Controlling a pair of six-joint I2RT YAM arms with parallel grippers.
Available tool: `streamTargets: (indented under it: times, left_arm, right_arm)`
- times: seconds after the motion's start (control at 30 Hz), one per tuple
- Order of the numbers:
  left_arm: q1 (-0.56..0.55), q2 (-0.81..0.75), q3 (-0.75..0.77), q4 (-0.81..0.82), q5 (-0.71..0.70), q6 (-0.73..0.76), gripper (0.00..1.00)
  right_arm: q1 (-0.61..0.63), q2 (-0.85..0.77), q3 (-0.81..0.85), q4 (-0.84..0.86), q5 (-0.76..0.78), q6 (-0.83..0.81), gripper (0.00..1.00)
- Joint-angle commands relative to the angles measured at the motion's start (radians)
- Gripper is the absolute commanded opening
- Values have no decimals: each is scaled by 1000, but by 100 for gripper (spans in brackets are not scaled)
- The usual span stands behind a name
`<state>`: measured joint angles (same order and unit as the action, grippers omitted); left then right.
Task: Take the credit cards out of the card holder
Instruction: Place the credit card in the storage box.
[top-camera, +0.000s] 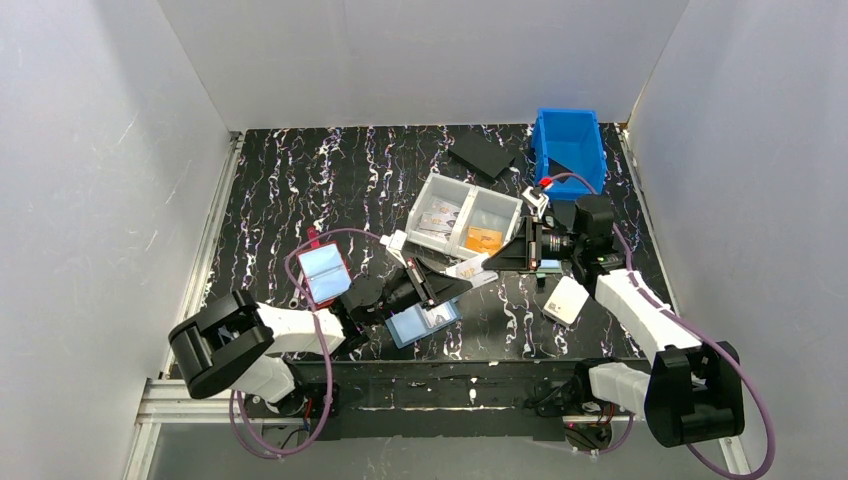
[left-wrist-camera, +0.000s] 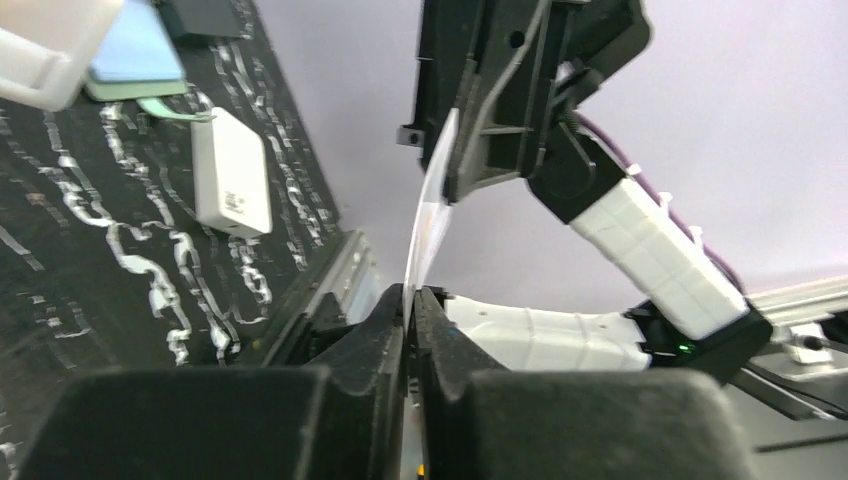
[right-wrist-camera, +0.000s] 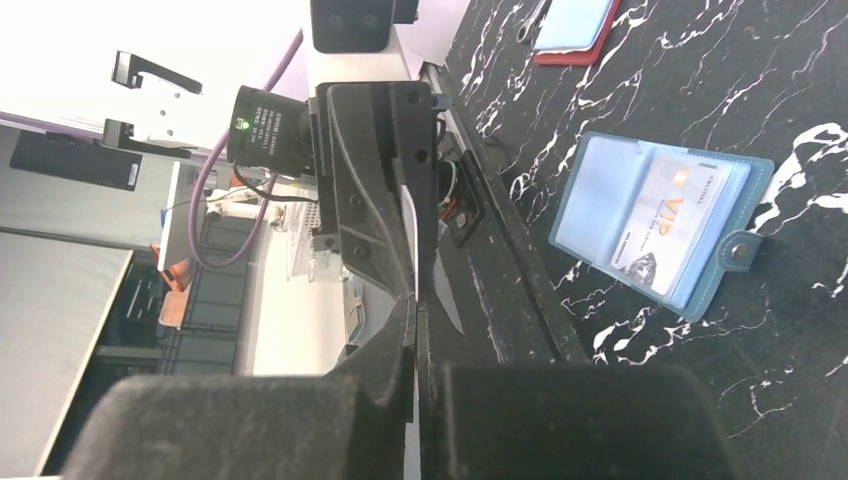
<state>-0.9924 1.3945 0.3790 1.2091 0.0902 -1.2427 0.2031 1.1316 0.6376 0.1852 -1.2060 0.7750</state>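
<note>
**A:** Where is the card holder (top-camera: 423, 322)?

**B:** It lies open on the black marbled table (top-camera: 300, 180), low in the middle of the top view, just below the left gripper (left-wrist-camera: 410, 300) in the frame. In the right wrist view it sits at the right side. There a VIP card (right-wrist-camera: 665, 225) is tucked in one clear pocket, and the small tab is at the holder's right edge.

**A:** And the credit card (top-camera: 470, 268) that is out of it?

**B:** It is up off the table, to the upper right of the holder, spanning between the two grippers. Both wrist views show it edge-on, thin and slightly bowed.

**A:** Which gripper has it?

**B:** Both do. The right gripper (right-wrist-camera: 415, 315) is pinched tight on one end. The left gripper's fingers are closed onto the other end.

**A:** What is around them?

**B:** A clear divided tray (top-camera: 465, 215) holding cards sits just above the grippers. A blue bin (top-camera: 568, 150) stands at the upper right, and a red-edged holder (top-camera: 323, 272) lies left of centre. A white rectangular case (top-camera: 566, 300) lies at the lower right, beside the right arm.
</note>
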Motion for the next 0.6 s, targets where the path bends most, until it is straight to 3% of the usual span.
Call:
streamTargets:
  times: [0.0, 0.07, 0.13, 0.23, 0.3, 0.43, 0.47, 0.5, 0.57]
  left_arm:
    - [-6, 23, 21, 152, 31, 18, 0]
    - [-5, 3, 12, 147, 43, 51, 0]
    - [-5, -39, -2, 80, 60, 98, 0]
    - [-2, -144, 0, -147, 127, 209, 0]
    - [-2, -236, 40, -392, 195, 319, 0]
    - [-2, -364, 198, -982, 280, 644, 0]
    - [-2, -377, 248, -1080, 292, 709, 0]
    - [-2, -385, 285, -1175, 296, 774, 0]
    - [-2, -379, 357, -1332, 311, 868, 0]
  right_arm:
    - [-5, -44, -16, 27, -8, -41, 1]
    - [-7, -52, -2, -31, -11, -127, 6]
    - [-13, -58, 33, -142, -16, -275, 24]
    - [-23, -65, 121, -413, 13, -571, 56]
    - [-24, -64, 189, -580, 48, -753, 70]
    - [-21, -42, 311, -840, 58, -1096, 82]
    - [-17, -29, 346, -895, 64, -1154, 84]
    - [-7, -12, 374, -962, 74, -1217, 96]
    - [16, 18, 424, -1055, 91, -1324, 98]
